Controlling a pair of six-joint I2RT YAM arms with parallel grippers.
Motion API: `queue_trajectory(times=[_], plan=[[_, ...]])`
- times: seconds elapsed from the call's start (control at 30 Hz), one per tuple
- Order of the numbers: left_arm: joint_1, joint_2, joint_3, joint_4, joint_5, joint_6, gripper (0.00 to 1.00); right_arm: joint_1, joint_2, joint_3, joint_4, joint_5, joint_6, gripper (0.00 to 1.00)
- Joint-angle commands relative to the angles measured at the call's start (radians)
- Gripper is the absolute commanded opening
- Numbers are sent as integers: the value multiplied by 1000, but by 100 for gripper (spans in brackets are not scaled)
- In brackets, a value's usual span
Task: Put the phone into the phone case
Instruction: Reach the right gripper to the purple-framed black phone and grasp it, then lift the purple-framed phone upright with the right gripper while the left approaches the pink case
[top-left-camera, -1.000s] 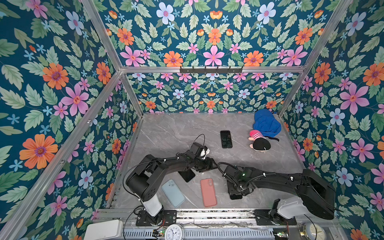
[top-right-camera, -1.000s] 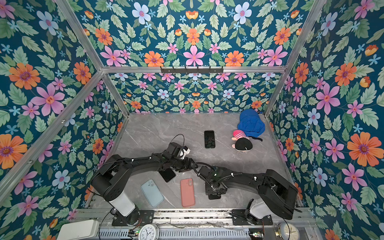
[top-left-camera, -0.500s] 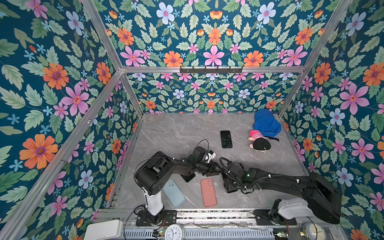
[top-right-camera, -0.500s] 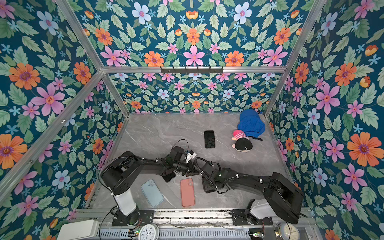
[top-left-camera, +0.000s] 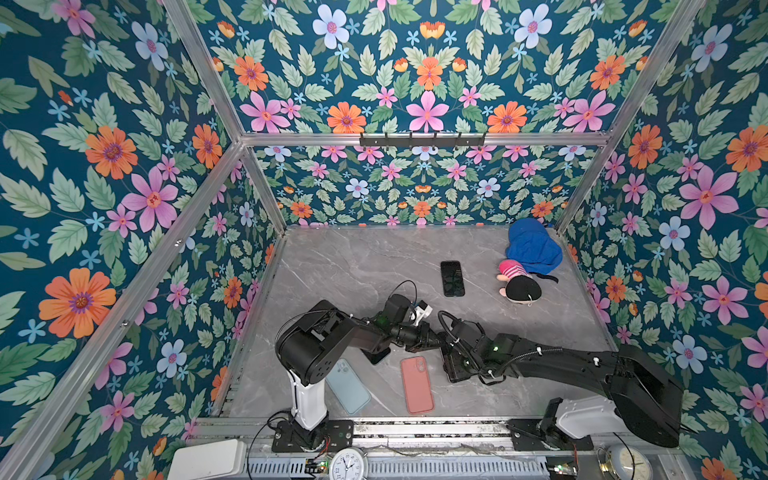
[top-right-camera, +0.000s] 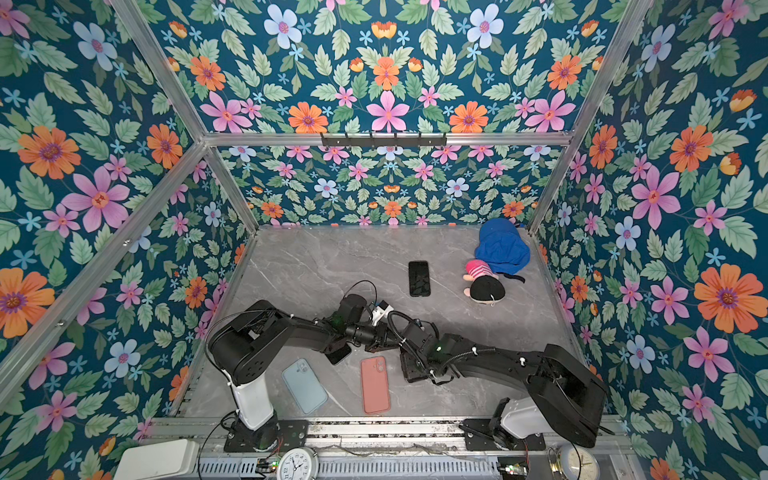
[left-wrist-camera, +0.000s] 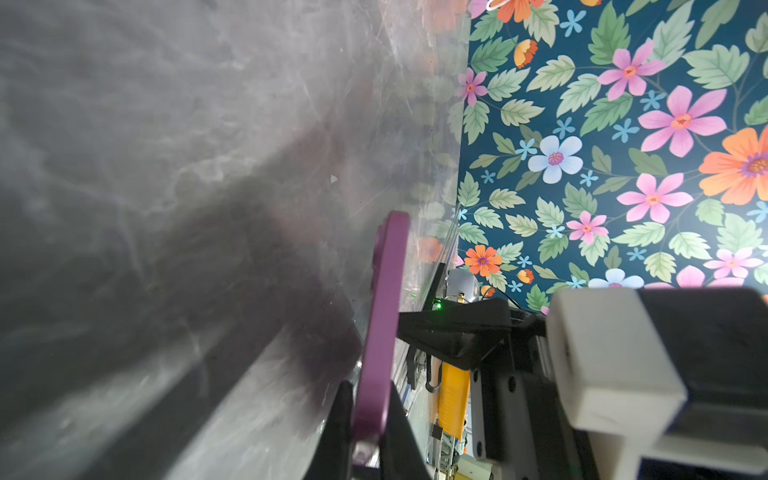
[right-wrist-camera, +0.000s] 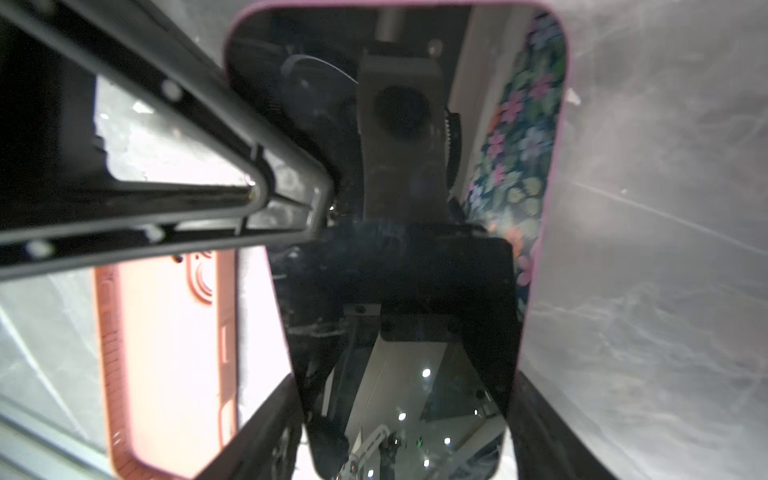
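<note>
phone (right-wrist-camera: 395, 249): purple-rimmed, low over marble table (top-left-camera: 353, 266), just beside salmon case (top-left-camera: 417, 384) | right gripper (right-wrist-camera: 405, 382): fingers opening at its long sides | left gripper (left-wrist-camera: 370, 415): fingers pinched onto its thin edge | black phone (top-left-camera: 452, 278), doll (top-left-camera: 521, 286): well apart, toward the back

Left arm (top-left-camera: 345, 332) and right arm (top-left-camera: 561, 361) meet at dark phone (top-left-camera: 452, 374) beside salmon case (top-left-camera: 417, 384)

two black arms, left (top-left-camera: 332, 336) and right (top-left-camera: 582, 365), on white base columns (top-left-camera: 309, 399); thin black looping cables (top-left-camera: 405, 286); small green lights (top-left-camera: 496, 345).
</note>
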Motion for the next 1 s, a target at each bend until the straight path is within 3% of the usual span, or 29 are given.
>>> queue_trajectory(times=[0.0,0.1,0.17,0.2,0.37,0.47,0.6,0.8,0.97], plan=[[0,1,-6,24,-2,-9,1,2,-25,32,-51,8,-26,77],[0,1,-45,165,5,-92,0,1,-93,33,-98,2,9,88],[-1,-7,-61,233,-4,-141,0,2,-173,26,-129,36,88,90],[1,-13,-63,255,-20,-160,0,0,-231,11,-135,72,176,98],[40,-67,-93,379,-98,-253,0,-122,-547,-208,163,-100,395,99],[84,-88,-130,529,-142,-353,0,-246,-674,-343,376,-247,517,95],[88,-68,-130,667,-162,-460,0,-292,-743,-440,576,-289,586,91],[89,-7,-159,906,-183,-602,0,-369,-701,-510,796,-352,657,81],[86,-11,-157,937,-193,-626,0,-387,-640,-501,851,-370,641,70]])
